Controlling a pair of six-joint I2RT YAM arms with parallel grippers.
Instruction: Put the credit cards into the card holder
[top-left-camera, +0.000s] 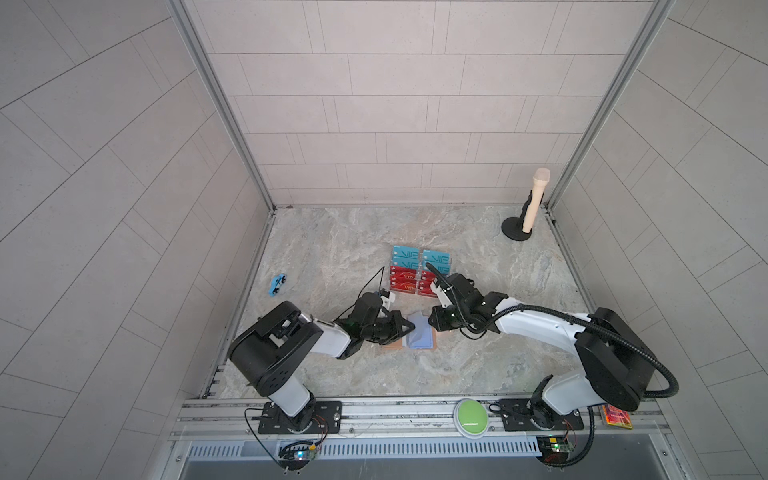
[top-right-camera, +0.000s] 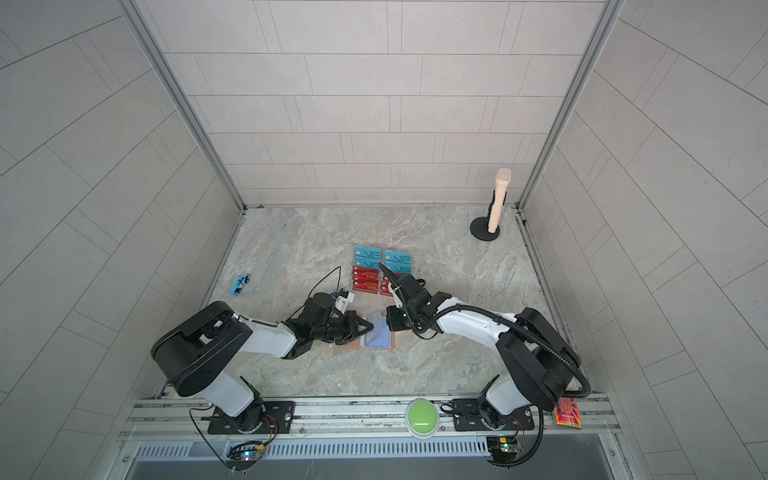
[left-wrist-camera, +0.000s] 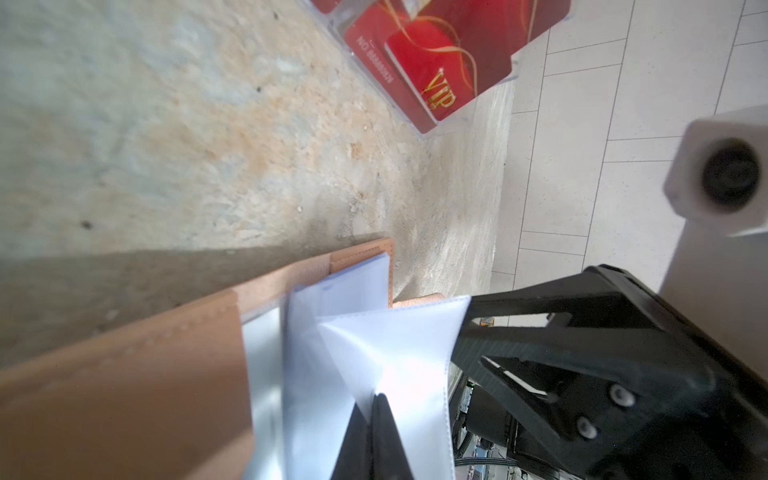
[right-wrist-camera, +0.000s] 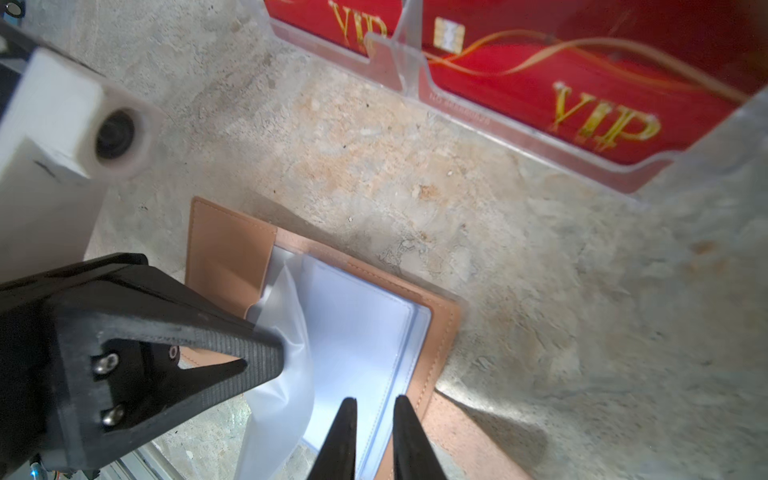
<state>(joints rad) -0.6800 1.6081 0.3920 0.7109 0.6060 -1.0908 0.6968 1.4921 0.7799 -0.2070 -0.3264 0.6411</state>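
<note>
Black fingers of the left gripper (left-wrist-camera: 376, 403) are pressed fully together on a translucent pale-blue pocket sleeve (left-wrist-camera: 399, 353), one leaf of the tan-pink leather-like fold-over card holder (right-wrist-camera: 228, 257), and hold that leaf raised off the other pockets. The card holder lies open on the marbled stone-pattern tabletop (top-left-camera: 478, 353). Fingers of the right gripper (right-wrist-camera: 374, 415) stand a narrow gap apart above the card holder's exposed pocket, with nothing between them. The small flat red and teal plastic credit cards (top-left-camera: 419, 270) sit in the clear acrylic tiered stand (right-wrist-camera: 388, 58), near the card holder's far edge. No card is seen in any pocket.

Assessment: a pocket is being held open and loading has not begun.

Hazards noted:
- The sleeve is thin and slick, so it may slip out of the pinch or crease if pulled harder.
- Nothing pins the card holder down. An upward pull on the leaf could lift or drag it across the tabletop.
- Both grippers crowd the card holder, so the right one could strike the left or snag the raised leaf when it moves off.
- The right fingers' narrow gap may suit a card's thickness but leaves little margin at the stand's lip.
</note>
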